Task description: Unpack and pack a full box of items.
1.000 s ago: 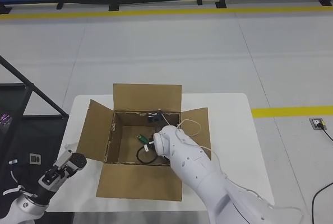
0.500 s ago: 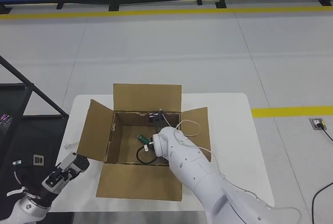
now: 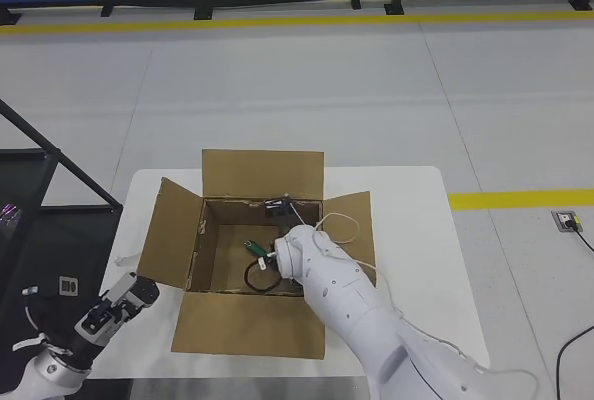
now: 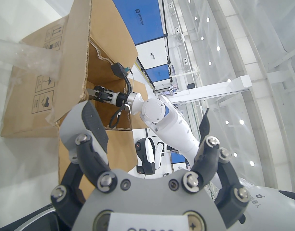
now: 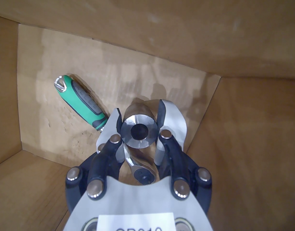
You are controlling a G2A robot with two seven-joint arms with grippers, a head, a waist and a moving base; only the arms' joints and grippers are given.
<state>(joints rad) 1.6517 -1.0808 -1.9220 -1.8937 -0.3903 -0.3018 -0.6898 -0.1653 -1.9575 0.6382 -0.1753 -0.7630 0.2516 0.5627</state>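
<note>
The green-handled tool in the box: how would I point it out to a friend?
Start at the open brown cardboard box on the white table. On its floor, beside the right gripper shut on a shiny steel cylinder, lies a tool with a green-and-grey handle. It is the only brightly coloured thing there.

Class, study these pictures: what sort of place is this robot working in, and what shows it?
Probably a factory or large test hall: a grey floor with yellow lines, a high ceiling with rows of lights, and a lone table bearing a box.
</note>
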